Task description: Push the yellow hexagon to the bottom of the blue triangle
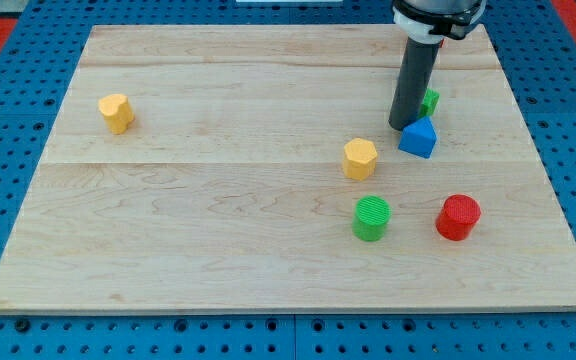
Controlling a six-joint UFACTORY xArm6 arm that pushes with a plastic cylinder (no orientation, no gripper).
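Note:
The yellow hexagon point(360, 158) sits right of the board's middle. The blue triangle point(418, 137) stands just to its right and slightly higher in the view. My tip point(403, 126) rests on the board at the blue triangle's upper left edge, touching or nearly touching it, and above-right of the yellow hexagon. The rod partly hides a small green block point(429, 101) behind it.
A green cylinder point(372, 218) and a red cylinder point(458, 217) stand below the hexagon and triangle. A second yellow block point(116, 112) sits at the far left. The wooden board point(218, 200) lies on a blue pegboard.

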